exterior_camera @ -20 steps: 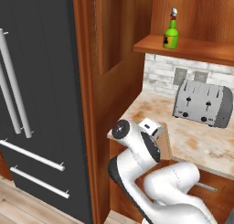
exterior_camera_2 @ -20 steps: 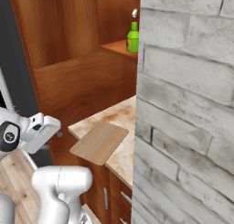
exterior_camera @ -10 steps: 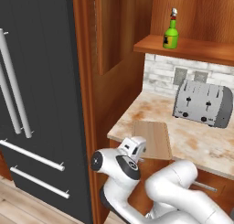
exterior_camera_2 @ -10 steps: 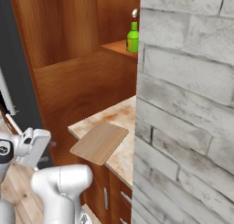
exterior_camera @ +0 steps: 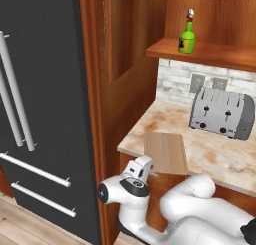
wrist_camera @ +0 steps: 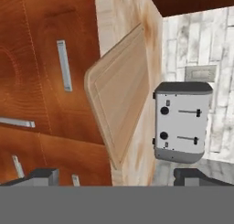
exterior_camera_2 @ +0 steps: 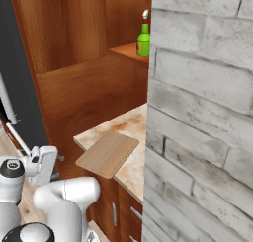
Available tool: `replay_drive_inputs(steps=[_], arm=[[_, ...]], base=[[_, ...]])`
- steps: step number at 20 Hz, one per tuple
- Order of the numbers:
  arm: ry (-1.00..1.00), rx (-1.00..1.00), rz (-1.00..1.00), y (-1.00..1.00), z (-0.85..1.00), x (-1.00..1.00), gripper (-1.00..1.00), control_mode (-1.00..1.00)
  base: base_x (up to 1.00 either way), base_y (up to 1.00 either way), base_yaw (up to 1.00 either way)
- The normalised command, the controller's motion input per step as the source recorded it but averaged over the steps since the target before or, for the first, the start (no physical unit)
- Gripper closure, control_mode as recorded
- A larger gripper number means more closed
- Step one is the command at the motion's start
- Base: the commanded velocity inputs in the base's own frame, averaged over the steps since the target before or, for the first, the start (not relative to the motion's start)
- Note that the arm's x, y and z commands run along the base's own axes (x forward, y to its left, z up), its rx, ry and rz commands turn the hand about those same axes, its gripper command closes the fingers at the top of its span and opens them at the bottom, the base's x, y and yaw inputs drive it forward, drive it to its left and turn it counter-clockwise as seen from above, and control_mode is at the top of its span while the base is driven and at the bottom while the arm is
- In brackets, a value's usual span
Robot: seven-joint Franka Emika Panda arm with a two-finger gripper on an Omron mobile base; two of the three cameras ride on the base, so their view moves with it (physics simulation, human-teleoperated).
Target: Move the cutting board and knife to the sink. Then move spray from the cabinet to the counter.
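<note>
The cutting board (exterior_camera: 166, 152) is a light-wood slab lying flat on the counter (exterior_camera: 220, 151), its near end sticking out past the front edge; it also shows from the other side (exterior_camera_2: 107, 152) and from close up (wrist_camera: 119, 96). My gripper (exterior_camera: 142, 165) is out in front of the counter, a little above the board's height and pointing toward it, open with nothing between its fingers (wrist_camera: 44, 175). The right base view has the gripper (exterior_camera_2: 44, 161) left of the board. The green spray (exterior_camera: 187, 37) stands upright on the cabinet shelf (exterior_camera: 215, 52), seen again (exterior_camera_2: 144, 37) from the right. The knife and the sink are out of view.
A silver toaster (exterior_camera: 222, 112) stands at the back of the counter, right of the board. A dark fridge (exterior_camera: 35, 109) with long bar handles fills the left. Reddish drawers with short handles (wrist_camera: 64, 65) sit under the counter. A grey brick wall (exterior_camera_2: 202, 117) blocks the right.
My arm has swung down and to the left, still in front of the counter. The cutting board, covered before, now lies in plain sight. The jaws stayed open.
</note>
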Motion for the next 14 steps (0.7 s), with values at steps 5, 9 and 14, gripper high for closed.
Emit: replay_drive_inputs(steps=[5,9,14], arm=[[0.00,-0.10,0.00,0.15,-0.14,0.26,-1.00,-1.00],[0.00,-0.07,0.00,0.07,-0.10,0.27,-1.00,-1.00],[0.00,-0.05,0.00,0.00,-0.12,0.19,-1.00,-1.00]], base=[[0.00,0.00,0.00],[0.00,0.00,0.00],[0.00,0.00,0.00]])
